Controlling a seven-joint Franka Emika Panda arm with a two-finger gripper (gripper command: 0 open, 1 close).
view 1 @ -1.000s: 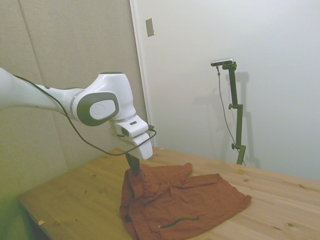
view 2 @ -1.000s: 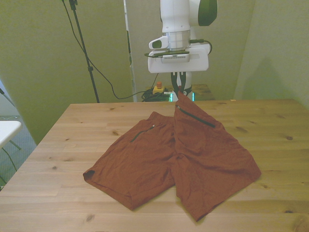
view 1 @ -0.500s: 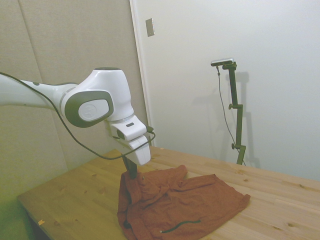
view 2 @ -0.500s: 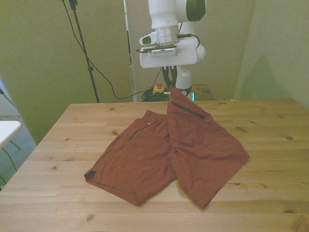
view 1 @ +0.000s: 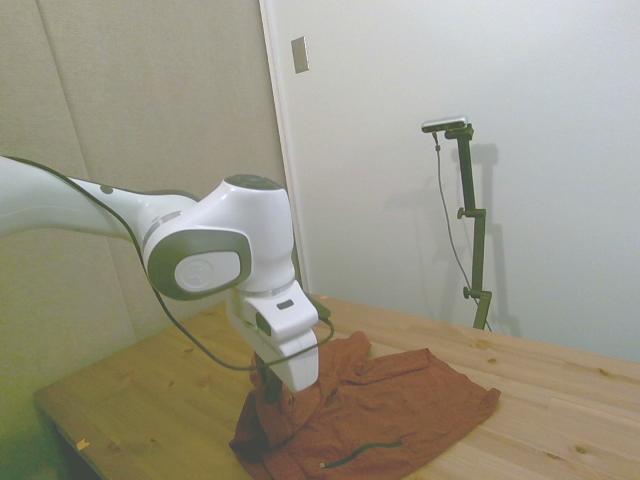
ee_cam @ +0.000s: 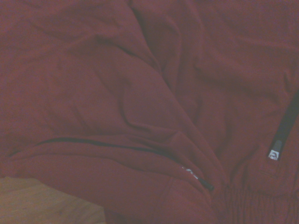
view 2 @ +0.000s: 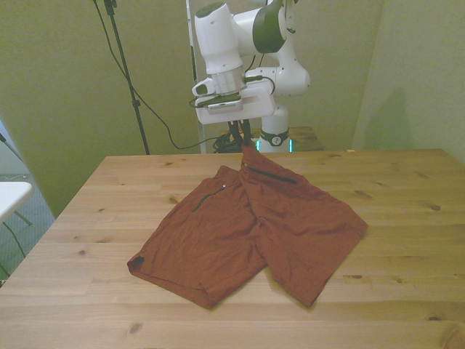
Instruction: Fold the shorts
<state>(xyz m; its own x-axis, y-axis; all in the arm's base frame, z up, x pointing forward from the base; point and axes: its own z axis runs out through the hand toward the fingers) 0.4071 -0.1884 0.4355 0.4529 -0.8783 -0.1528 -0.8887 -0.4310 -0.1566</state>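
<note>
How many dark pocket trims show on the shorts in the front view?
2: one pocket trim on the lifted half just below the hand, one on the flat half of the shorts. Others may be hidden.

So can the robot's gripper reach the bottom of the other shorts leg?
Probably not right now: the gripper is shut on the shorts' waistband, so it is busy, though nothing blocks that hem.

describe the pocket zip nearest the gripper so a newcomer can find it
On the wooden table lie the rust-orange shorts, one waist corner lifted by the gripper. The dark zip slants just below it; the other zip lies flat toward the front view's left.
</note>
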